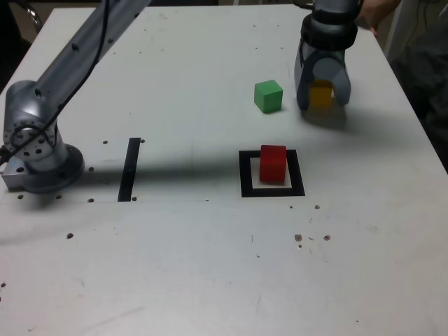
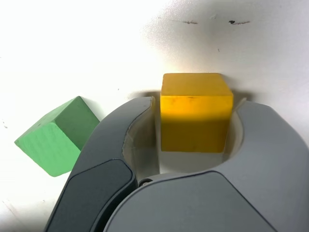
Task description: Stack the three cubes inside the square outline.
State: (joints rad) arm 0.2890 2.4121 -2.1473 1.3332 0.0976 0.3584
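The gripper (image 1: pixel 323 96) straddles the yellow cube (image 1: pixel 321 93), jaws seemingly not yet clenched, with the green cube (image 1: pixel 268 96) just left and the red cube (image 1: pixel 273 164) nearer, inside the square outline (image 1: pixel 271 190).

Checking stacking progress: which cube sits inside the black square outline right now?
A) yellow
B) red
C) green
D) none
B: the red cube stands alone on the white centre of the square outline; the yellow cube is between the hand's fingers, the green cube beside it.

You see matt paint on the yellow cube (image 2: pixel 195 111) and green cube (image 2: pixel 55 135), grain-like streaks showing. The gripper (image 2: pixel 193 145) shells look smooth grey plastic, faintly sheened. Your table (image 1: pixel 210 280) is matt white, speckled and scuffed.
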